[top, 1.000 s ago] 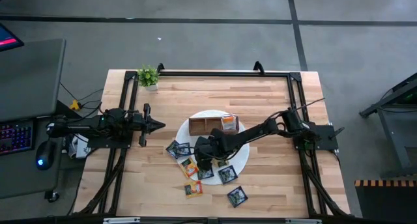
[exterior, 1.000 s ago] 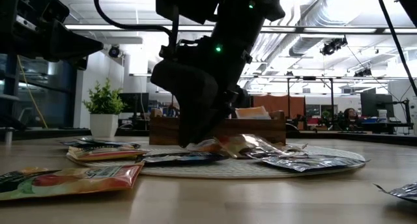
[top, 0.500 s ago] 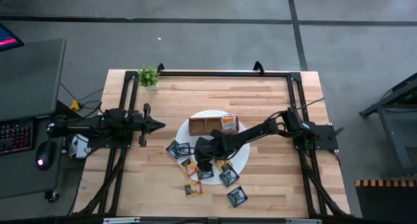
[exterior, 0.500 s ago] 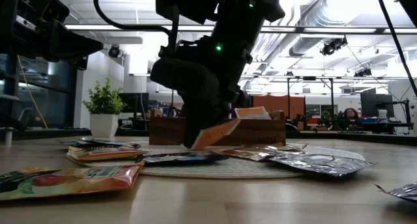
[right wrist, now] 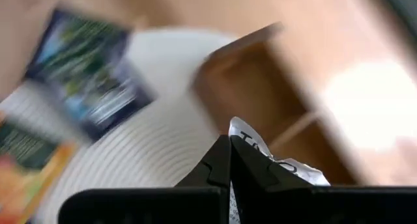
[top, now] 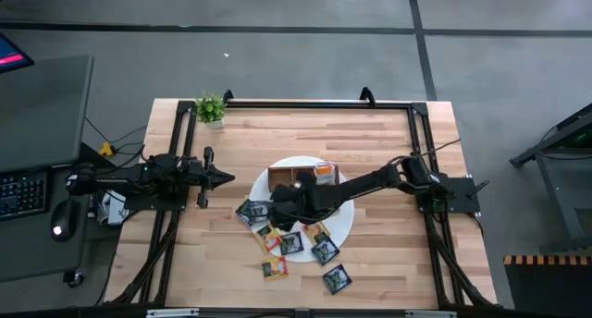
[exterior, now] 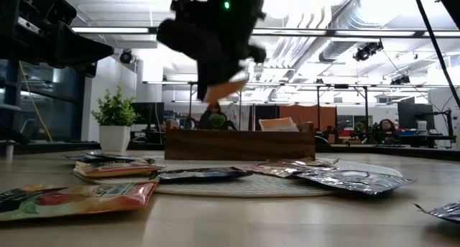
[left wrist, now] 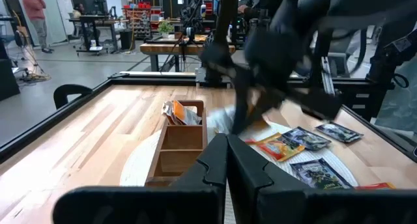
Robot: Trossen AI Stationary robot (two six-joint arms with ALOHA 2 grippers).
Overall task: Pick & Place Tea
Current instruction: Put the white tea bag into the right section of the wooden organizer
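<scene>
My right gripper [exterior: 213, 80] hangs above the white round plate [top: 346, 216], shut on an orange tea sachet [exterior: 226, 86]. The same sachet shows as a crinkled white edge [right wrist: 262, 154] past the fingertips in the right wrist view. Several more tea sachets lie flat on the plate's near part and on the table before it, green-black [top: 252, 212] and orange [top: 274, 269] among them. The brown wooden box [top: 298, 177] stands on the plate's far part. My left gripper [top: 228, 177] waits shut at the table's left, pointing level. My right gripper pinches the orange sachet by one edge [exterior: 218, 89] between its two fingers, which slant down from above. The sachet is lifted clear of the plate, tilted, and sticks out below and beside the fingertips.
An orange sachet [top: 324, 172] stands in the box's right compartment. A small potted plant [top: 210, 107] sits at the far left corner. A black frame [top: 296, 103] runs around the table's edge. Bare wood lies on the far part and at the right.
My right gripper has taken hold of an orange sachet on the plate and risen with it, tipping less steeply downward. The sachet first came up by one edge, then left the plate and now hangs well above the box's height.
</scene>
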